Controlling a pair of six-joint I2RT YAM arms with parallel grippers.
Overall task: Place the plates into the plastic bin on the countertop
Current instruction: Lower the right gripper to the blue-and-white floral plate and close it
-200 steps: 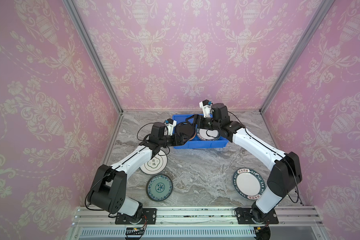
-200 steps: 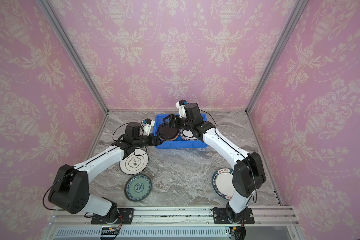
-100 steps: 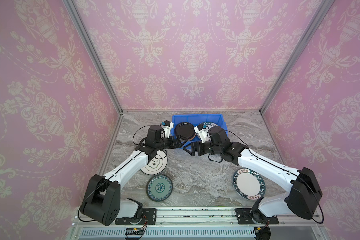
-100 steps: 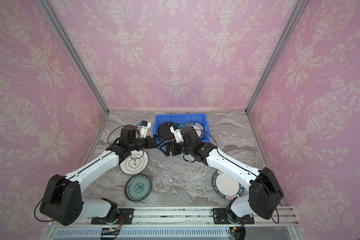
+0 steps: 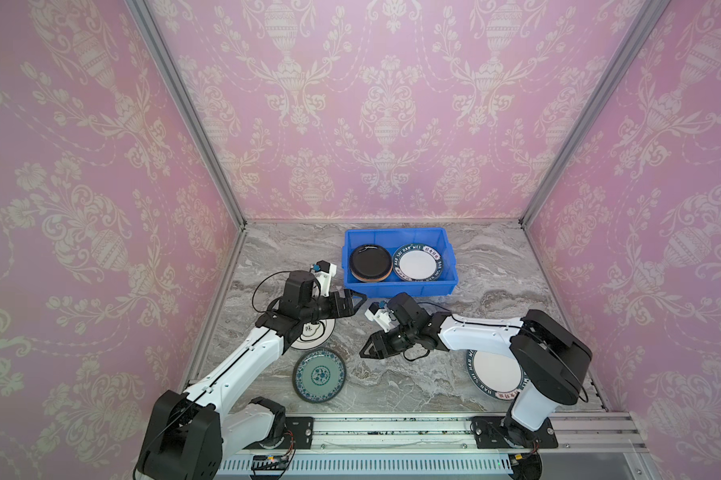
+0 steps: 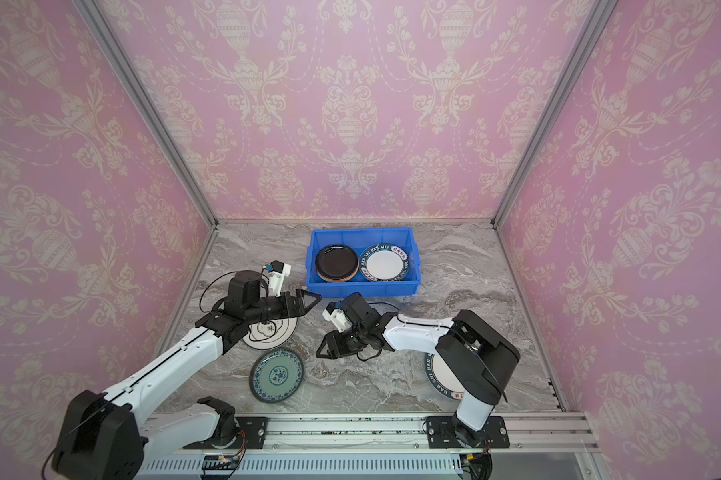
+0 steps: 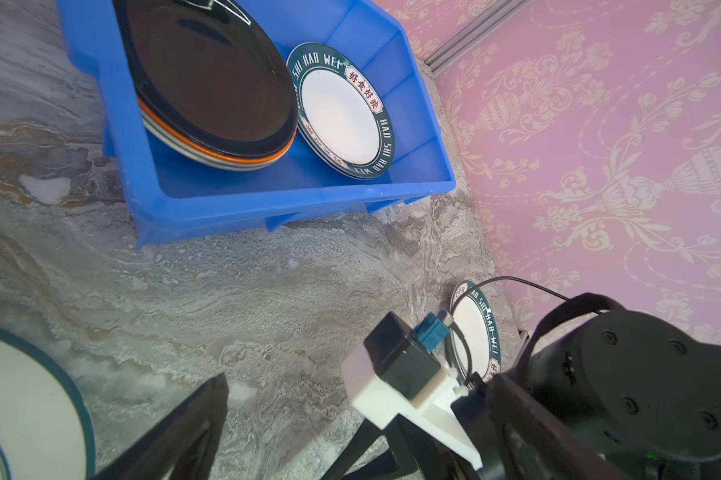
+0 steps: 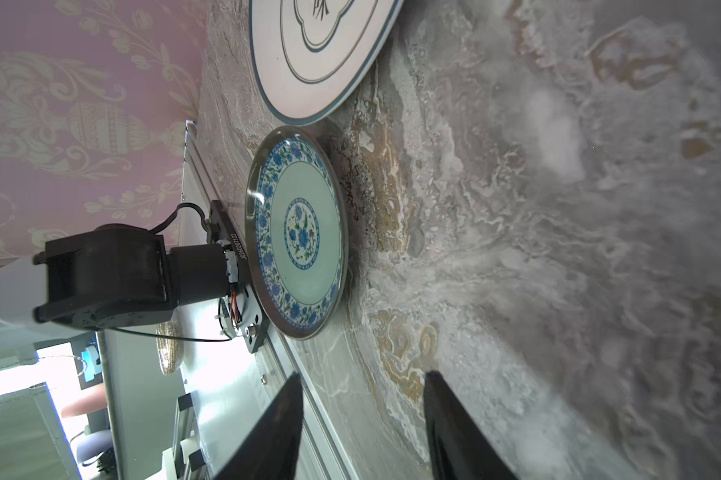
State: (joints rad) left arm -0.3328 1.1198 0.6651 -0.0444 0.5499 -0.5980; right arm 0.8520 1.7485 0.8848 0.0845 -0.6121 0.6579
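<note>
Grey marble-patterned countertop (image 5: 396,386) from wall to wall. Toward the back, bright blue plastic bin (image 5: 400,286), long side facing the arms.

Inside, two abreast:
- On the left, a stack topped by a black plate (image 5: 370,262), with an orange rim and paler rims beneath it in the left wrist view.
- On the right, a white lettered-rim plate (image 5: 418,262), lying flat.

Out on the countertop, three plates:
- A second lettered-rim plate (image 5: 494,372), partly hidden under the right arm.
- A white plate with a Chinese character (image 5: 315,334), partly hidden under the left arm.
- Just in front of that, a teal-patterned plate (image 5: 319,375).

Left gripper (image 5: 356,303) above the marble near the bin's front left corner, jaws spread wide, holding nothing.

Right gripper (image 5: 365,353) over the marble just beside the teal-patterned plate, not touching it. Jaws parted, only bare countertop between them in the right wrist view.
</note>
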